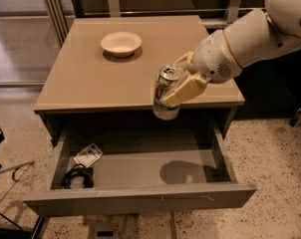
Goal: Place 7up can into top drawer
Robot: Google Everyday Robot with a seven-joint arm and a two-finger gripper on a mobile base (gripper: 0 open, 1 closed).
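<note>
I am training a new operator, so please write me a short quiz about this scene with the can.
1. True or false: the 7up can already lies inside the top drawer.
2. What stands on the cabinet top? A) bowl B) bottle C) mug
3. Where in the drawer lies the black cable?
Key: 1 false, the pincer holds it in air above the drawer; 2 A; 3 front left corner, as pictured.

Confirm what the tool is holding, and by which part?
The tool holds the 7up can by its side wall, fingers clamped around the middle, top and base free, above the open top drawer.
</note>
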